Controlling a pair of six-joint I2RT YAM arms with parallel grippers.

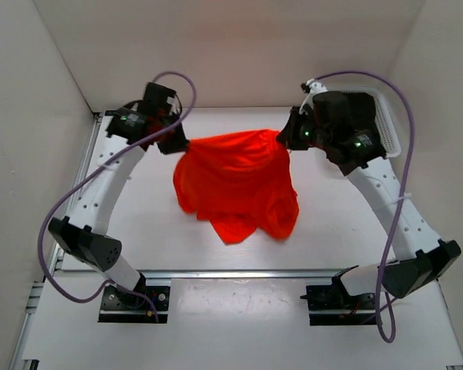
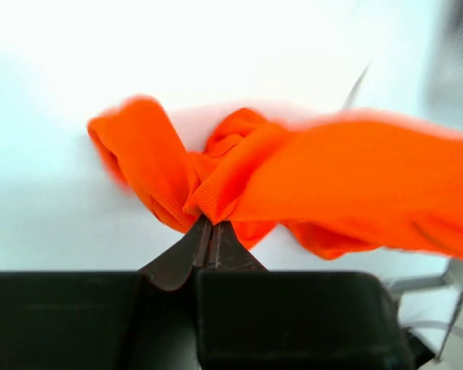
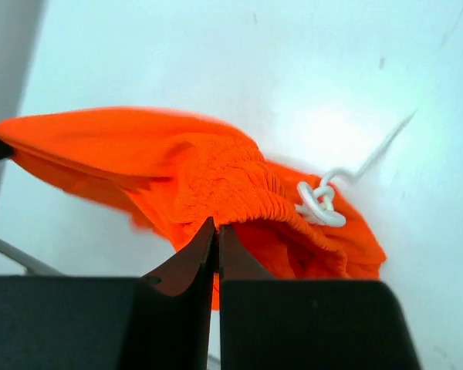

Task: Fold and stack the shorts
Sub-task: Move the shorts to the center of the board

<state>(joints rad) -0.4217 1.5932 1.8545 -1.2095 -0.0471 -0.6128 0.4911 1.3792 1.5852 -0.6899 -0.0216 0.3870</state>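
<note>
Centre of the top view: shorts stretched between both grippers, with the rest sagging toward the frame bottom. Left gripper is clamped tight on one upper corner. Right gripper is pinched closed on the waistband (drawstring dangles just beside). The held edge runs left-right, each arm at its own end, so the fold is likely a two-arm move.

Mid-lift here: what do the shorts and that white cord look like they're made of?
Shorts: thin, matte orange-red fabric, likely a light synthetic knit; it drapes limply and shows a faint mesh texture in the left wrist view. Waistband: gathered, so probably elastic. Cord: white, smooth, knotted; likely braided string, fibre unclear.
</note>
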